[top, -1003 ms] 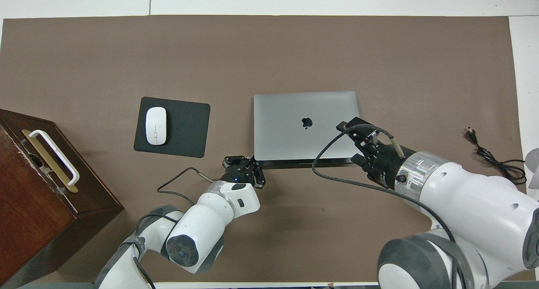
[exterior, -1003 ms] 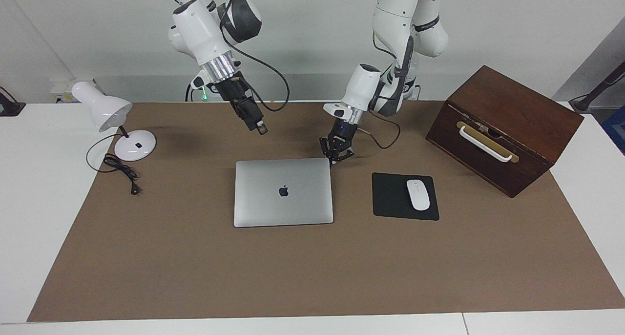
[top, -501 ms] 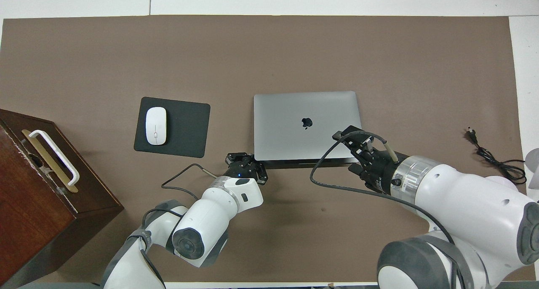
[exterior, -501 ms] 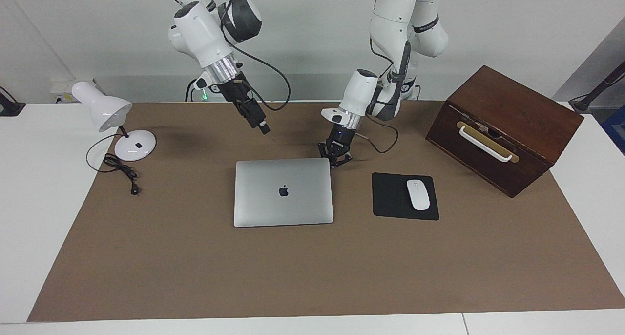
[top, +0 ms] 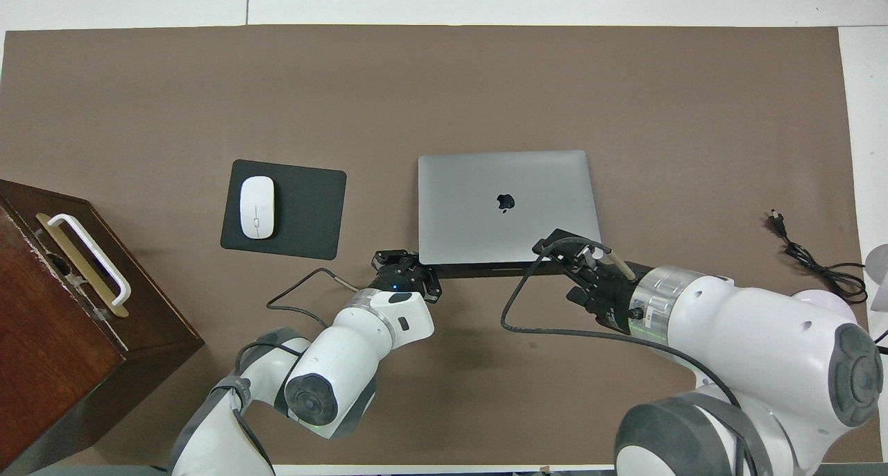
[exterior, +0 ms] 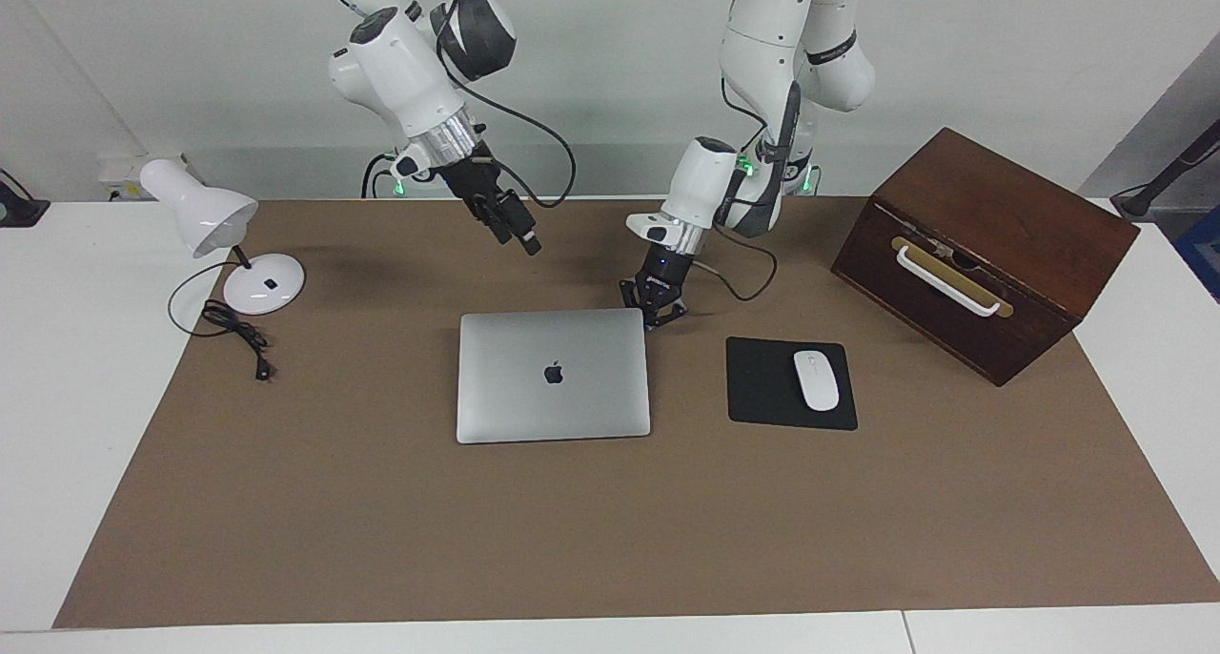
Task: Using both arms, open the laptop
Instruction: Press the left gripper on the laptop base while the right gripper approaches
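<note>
The silver-grey laptop (exterior: pixel 553 373) (top: pixel 506 205) lies closed and flat on the brown mat, logo up. My left gripper (exterior: pixel 652 316) (top: pixel 404 276) is shut and low at the table. It sits right at the laptop's corner that is nearer the robots, toward the left arm's end, and whether it touches that corner is unclear. My right gripper (exterior: pixel 531 245) (top: pixel 555 243) hangs well up in the air on a slanted wrist, over the laptop's edge nearer the robots, toward the right arm's end. It holds nothing.
A black mouse pad (exterior: pixel 762 387) with a white mouse (exterior: pixel 816 379) lies beside the laptop toward the left arm's end. A dark wooden box (exterior: pixel 982 249) with a white handle stands past it. A white desk lamp (exterior: pixel 205 217) and its cord (exterior: pixel 238 335) are at the right arm's end.
The right gripper has drawn back toward the robots and shifted toward the table's middle, staying raised. The left arm has barely moved, with its gripper still at the laptop's corner. The laptop has not moved.
</note>
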Robot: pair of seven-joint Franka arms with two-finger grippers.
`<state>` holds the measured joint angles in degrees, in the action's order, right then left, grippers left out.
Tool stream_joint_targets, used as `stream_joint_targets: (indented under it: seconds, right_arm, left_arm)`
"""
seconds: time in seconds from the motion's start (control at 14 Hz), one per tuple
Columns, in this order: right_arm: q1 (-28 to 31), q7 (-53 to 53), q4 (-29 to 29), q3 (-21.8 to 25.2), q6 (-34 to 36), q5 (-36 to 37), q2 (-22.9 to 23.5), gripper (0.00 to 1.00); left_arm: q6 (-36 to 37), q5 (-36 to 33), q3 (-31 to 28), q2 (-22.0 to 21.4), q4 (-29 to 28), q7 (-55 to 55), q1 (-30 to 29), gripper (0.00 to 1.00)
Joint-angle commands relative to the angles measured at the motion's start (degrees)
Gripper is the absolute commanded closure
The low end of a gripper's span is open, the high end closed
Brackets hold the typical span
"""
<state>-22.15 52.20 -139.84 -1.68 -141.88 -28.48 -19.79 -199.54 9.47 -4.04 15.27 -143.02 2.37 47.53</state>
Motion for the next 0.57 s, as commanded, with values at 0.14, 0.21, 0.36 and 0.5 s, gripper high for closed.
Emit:
stream_joint_targets:
  seconds: [0.14,0.21,0.36,0.5]
  right_arm:
    - [-1.7,0.5,-4.0,-0.2,-8.9,-1.6,-1.0,0.00]
    - [-3.6,1.6,-5.0,-0.2,-12.5,-1.6,-0.2,0.00]
    - [-4.0,2.9,-5.3,-0.3,-16.1,-1.6,1.8,0.00]
    - [-5.5,3.7,-6.3,-0.3,-20.7,-1.6,2.7,0.00]
  left_arm:
    - [-1.2,1.1,-0.2,1.9,0.8,0.3,0.2,1.00]
    - [-1.2,1.1,-0.2,2.0,0.8,0.3,0.2,1.00]
    - [-1.2,1.1,-0.2,2.0,0.8,0.3,0.2,1.00]
    - [-1.2,1.1,-0.2,2.0,0.8,0.3,0.2,1.00]
